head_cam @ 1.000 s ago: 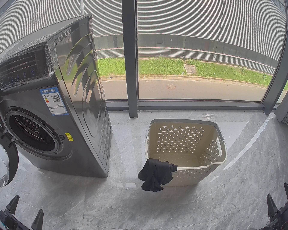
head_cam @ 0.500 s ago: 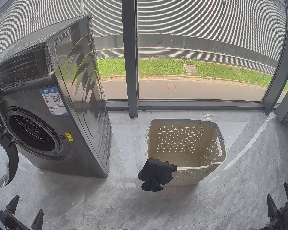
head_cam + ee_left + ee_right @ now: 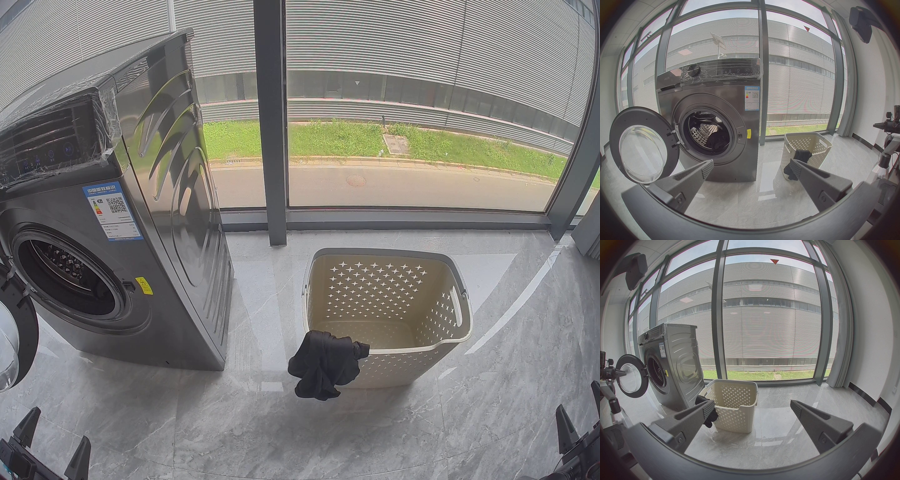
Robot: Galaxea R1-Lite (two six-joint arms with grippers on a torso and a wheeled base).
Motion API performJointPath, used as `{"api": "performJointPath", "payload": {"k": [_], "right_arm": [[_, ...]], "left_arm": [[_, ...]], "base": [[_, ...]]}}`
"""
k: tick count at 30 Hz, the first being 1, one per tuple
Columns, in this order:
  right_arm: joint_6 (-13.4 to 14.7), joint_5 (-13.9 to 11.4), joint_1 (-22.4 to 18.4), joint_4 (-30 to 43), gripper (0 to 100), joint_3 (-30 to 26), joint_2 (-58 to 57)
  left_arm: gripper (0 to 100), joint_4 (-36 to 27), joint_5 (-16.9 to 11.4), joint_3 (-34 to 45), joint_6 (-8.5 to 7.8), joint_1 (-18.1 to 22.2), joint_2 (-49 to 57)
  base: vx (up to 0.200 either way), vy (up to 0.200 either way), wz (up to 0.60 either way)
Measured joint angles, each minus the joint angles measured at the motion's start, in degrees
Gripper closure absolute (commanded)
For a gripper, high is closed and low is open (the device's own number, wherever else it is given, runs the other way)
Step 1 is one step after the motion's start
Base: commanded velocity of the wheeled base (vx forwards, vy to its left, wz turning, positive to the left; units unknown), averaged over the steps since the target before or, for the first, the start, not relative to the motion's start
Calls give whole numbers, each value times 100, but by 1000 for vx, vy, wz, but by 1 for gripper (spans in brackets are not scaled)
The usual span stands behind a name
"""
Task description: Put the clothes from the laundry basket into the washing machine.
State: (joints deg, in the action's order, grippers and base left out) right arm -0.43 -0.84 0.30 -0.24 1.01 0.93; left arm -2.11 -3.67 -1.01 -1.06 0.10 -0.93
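Crumpled black garment [image 3: 324, 373] hangs over the near rim of the cream perforated plastic laundry basket [image 3: 382, 289], lower middle. Grey front-loading washing machine [image 3: 169, 206] sits upper left. My left gripper [image 3: 57, 428] and right gripper [image 3: 578, 397]: fingers apart, empty.

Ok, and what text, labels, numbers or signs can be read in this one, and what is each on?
No words or numbers can be read.
Blue and white label on the washing machine front: print and a square code, too small.
Yellow sticker on the same front: too small.
Control panel: symbols, blurred.
Red triangle on the window: no letters.
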Motion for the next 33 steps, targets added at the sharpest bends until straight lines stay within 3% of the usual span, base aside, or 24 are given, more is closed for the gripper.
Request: {"api": "performJointPath", "payload": {"k": [24,29,33], "right_arm": [[80,-71,-1,-185,0,2,0],[83,-252,33,-290,0,546,55],[69,-714,74,-246,0,1059,419]], "left_arm": [[0,-2,6,0,-13,-2,0],[0,0,6,0,-16,-2,0],[0,0,6,0,-13,-2,0]], "base": [[0,0,0],[0,0,0],[0,0,0]]}}
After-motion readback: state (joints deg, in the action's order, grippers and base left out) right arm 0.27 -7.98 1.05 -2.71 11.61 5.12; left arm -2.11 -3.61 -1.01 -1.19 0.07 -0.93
